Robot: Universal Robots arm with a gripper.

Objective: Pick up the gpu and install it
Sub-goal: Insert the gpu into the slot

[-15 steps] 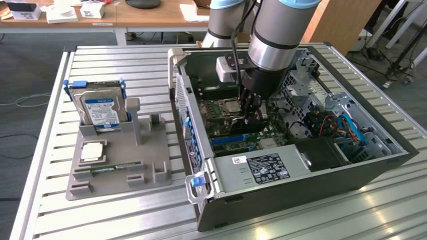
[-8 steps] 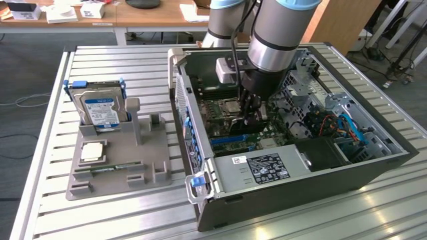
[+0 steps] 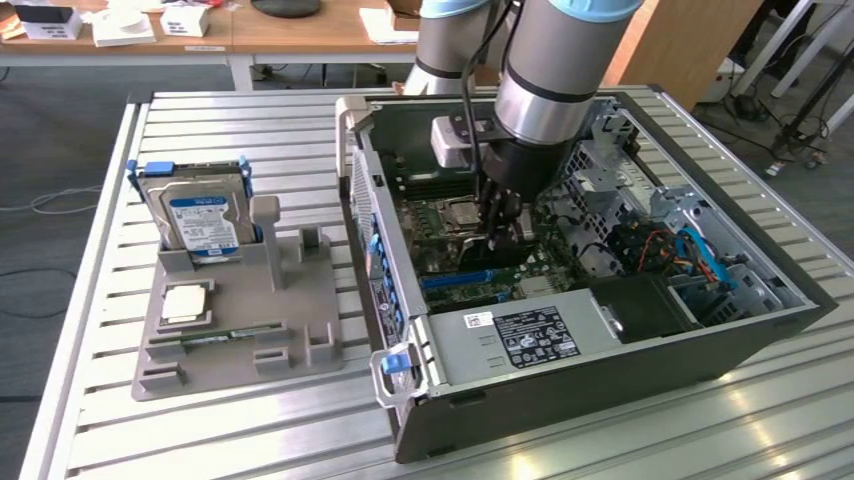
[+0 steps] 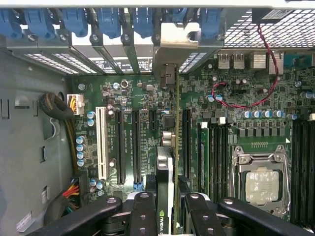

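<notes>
**gpu** [image 4: 168, 172]: thin card, seen edge-on in the wrist view, green logo on its near end. It sits inside the case, standing on edge over the motherboard and running parallel to the long slots. Its silvery bracket end [image 4: 170, 42] is up against the rear wall, among the blue clips. Whether its edge is seated in a slot cannot be told.

**gripper** [image 4: 166, 199]: black fingers [image 4: 142, 206] clamped on the gpu's near end, one on each face. In the exterior view the gripper [image 3: 505, 215] reaches straight down into the case from the grey arm.

**motherboard** [image 4: 138, 93]: green, lying on the case floor.
- black slots [image 4: 120, 147]: long, several, to either side of the gpu.
- white slot [image 4: 102, 142]: one, beyond the black ones, nearer the cable bundle.
- CPU socket [image 4: 261, 179]: silvery frame and latch, on the other side of the gpu from the white slot.
- red wire [image 4: 266, 59]: looped over the board near the rear ports.

**blue clips** [image 4: 108, 22]: a row along the rear wall above the slot openings.

**case** [image 3: 601, 370]: dark tower lying on its side, open face up.
- power supply [image 3: 527, 335]: silver box with a black label, at the near end.

**holder** [image 3: 240, 330]: grey moulded tray on the exterior view's left, well apart from the gripper.
- hard drive [image 3: 203, 220]: silver, blue label, standing upright at the holder's far end.

**table** [image 3: 267, 430]: slatted metal top, carrying the case and the holder.
</notes>
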